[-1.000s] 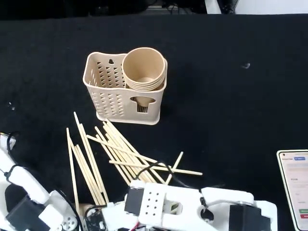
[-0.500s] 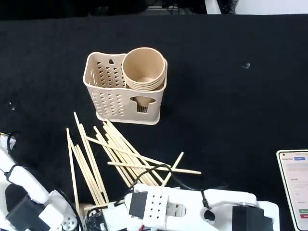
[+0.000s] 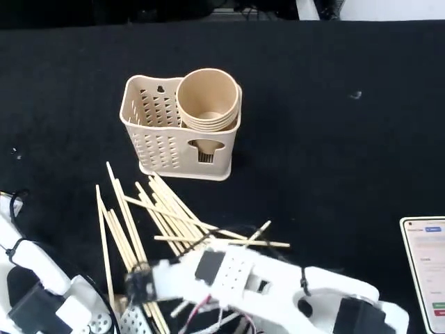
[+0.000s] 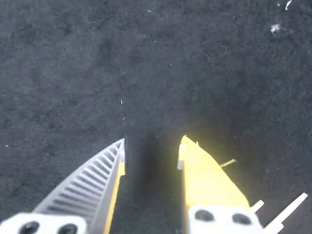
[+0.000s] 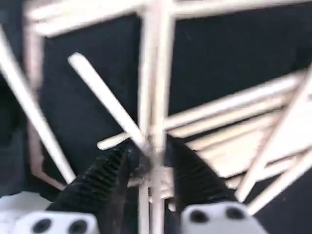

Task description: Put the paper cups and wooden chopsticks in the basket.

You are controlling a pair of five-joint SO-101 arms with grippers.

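Note:
The beige perforated basket (image 3: pixel 174 136) stands at the middle back, with a stack of paper cups (image 3: pixel 208 97) in its right compartment. Several wooden chopsticks (image 3: pixel 156 216) lie scattered on the black cloth in front of it. My right arm stretches leftward over the near end of that pile. In its wrist view, the right gripper (image 5: pixel 151 151) is shut on a few chopsticks (image 5: pixel 155 73) that run between its black fingers (image 5: pixel 105 178). The left gripper (image 4: pixel 151 148) hangs open above bare black cloth, and its arm (image 3: pixel 35 292) sits at the near left corner.
A phone (image 3: pixel 425 268) with a lit screen lies at the right edge. The black cloth (image 3: pixel 334 153) right of and behind the basket is bare. A cable (image 3: pixel 10 198) loops near the left arm's base.
My right arm has turned and moved farther out over the chopstick pile, its wrist now near the leftmost sticks. Some loose chopsticks under it shifted slightly. The left arm is still.

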